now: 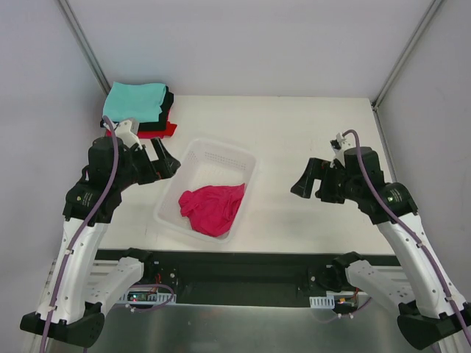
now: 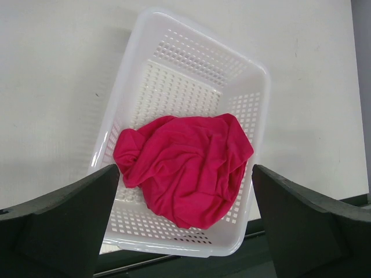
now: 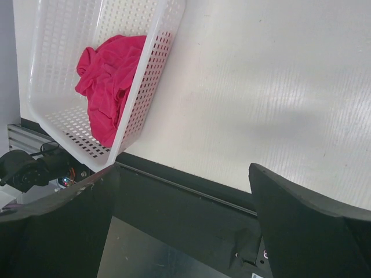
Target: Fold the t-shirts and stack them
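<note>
A crimson-pink t-shirt [image 1: 213,208] lies crumpled in the near end of a white mesh basket [image 1: 221,144] at the table's middle. The left wrist view looks down on this t-shirt [image 2: 185,165] and the basket [image 2: 191,23]. In the right wrist view the t-shirt [image 3: 107,81] shows through the basket [image 3: 156,63] wall. Folded t-shirts are stacked at the back left: teal [image 1: 136,99] on top, black [image 1: 166,110] and red [image 1: 168,131] beneath. My left gripper [image 1: 165,162] [image 2: 185,169] hangs open at the basket's left side, holding nothing. My right gripper [image 1: 305,180] [image 3: 182,168] hangs open to the basket's right, apart from it.
A black rail [image 1: 243,259] runs along the table's near edge, with both arm bases on its near side. Metal frame posts [image 1: 85,44] rise at the back corners. White table surface [image 1: 309,132] lies between the basket and my right gripper.
</note>
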Controlling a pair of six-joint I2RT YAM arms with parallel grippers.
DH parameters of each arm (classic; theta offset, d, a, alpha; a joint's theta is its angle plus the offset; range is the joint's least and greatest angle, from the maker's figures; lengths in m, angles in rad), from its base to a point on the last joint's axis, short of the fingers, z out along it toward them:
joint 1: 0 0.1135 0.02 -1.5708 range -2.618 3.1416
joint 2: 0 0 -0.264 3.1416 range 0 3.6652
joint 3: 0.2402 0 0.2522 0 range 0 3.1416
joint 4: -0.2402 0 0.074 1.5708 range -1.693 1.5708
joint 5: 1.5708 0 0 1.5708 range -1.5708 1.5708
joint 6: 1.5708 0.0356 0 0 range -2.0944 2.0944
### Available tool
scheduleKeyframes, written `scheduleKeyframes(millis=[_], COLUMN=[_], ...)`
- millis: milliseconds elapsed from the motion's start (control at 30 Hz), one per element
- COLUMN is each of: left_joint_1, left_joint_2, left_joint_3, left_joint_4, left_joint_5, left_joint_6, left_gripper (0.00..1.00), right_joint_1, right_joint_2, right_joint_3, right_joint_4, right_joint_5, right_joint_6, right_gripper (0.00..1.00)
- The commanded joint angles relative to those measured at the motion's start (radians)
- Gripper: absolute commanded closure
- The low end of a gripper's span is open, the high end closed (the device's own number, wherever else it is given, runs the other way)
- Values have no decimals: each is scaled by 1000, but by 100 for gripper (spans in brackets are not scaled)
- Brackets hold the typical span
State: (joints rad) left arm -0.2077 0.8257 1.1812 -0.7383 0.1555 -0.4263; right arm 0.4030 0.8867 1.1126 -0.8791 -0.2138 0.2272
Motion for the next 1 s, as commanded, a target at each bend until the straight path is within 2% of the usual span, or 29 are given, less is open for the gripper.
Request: scheduleKeyframes(millis=[0, 567, 800, 933, 967], left_joint_1=[7, 7, 8, 20, 42], left_joint_2=[-8, 19, 222, 243, 251], left_joint_3=[8, -28, -43, -75, -77], left_joint_4=[8, -7, -147, -153, -154], left_joint_5=[6, -33, -244, -416, -416], left_joint_6=[15, -20, -97, -149, -152], left_gripper=[1, 1, 1, 1, 1], right_joint_1=[7, 7, 5, 7, 7], right_joint_2=[-29, -9, -28, -45, -48], right_joint_3=[21, -8, -33, -49, -57], right_joint_4=[17, 15, 17, 17, 15], right_joint_5=[40, -4, -10, -9, -10], right_joint_6=[8, 20, 20, 17, 18], right_gripper=[4, 4, 4, 4, 4])
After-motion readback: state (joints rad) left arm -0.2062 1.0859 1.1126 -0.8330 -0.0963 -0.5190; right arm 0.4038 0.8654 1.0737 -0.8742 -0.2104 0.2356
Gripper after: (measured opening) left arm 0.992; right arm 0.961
